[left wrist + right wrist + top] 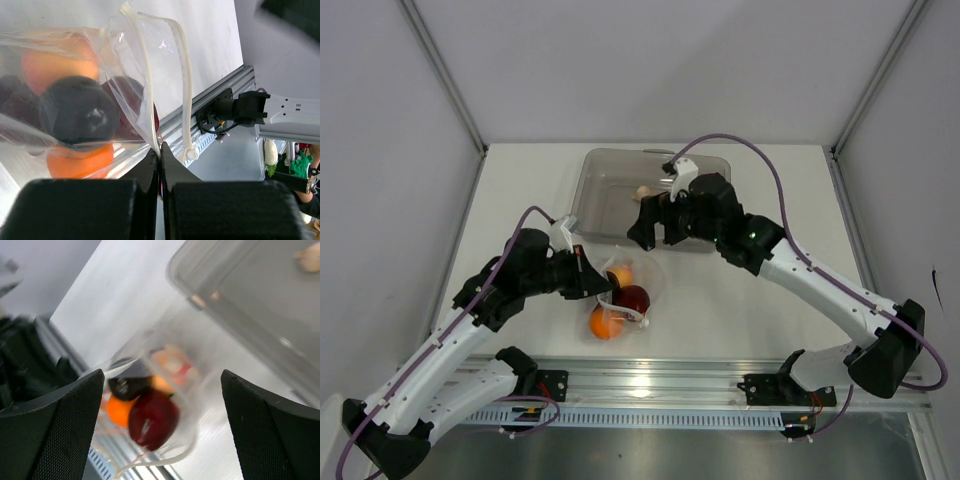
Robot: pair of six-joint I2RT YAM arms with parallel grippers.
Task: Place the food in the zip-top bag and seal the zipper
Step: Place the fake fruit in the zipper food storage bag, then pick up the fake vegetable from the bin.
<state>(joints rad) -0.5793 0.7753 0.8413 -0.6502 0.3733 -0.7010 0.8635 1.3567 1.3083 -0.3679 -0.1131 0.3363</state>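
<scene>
One hold only: left gripper point(159, 152) clamps zip-top bag point(131, 70) rim, right gripper point(161, 405) gapes; food point(77, 116) weight may slip it.

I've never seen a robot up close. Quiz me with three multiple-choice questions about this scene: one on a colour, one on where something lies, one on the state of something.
1. In the zip-top bag, the fruit nearest the arms' bases is:
A. green
B. orange
C. blue

2. The beige bulb lies:
A. in the bag
B. in the grey tray
C. nowhere in view

3. The right end effector is:
A. open and empty
B. shut on the bag
C. shut on the tray

Answers:
1 B, the top view shows a plain orange ball at the bag's near end.
2 B, it sits alone on the tray's floor, apart from the bagged fruit.
3 A, its wrist view shows both fingers spread wide with nothing between them.
</scene>
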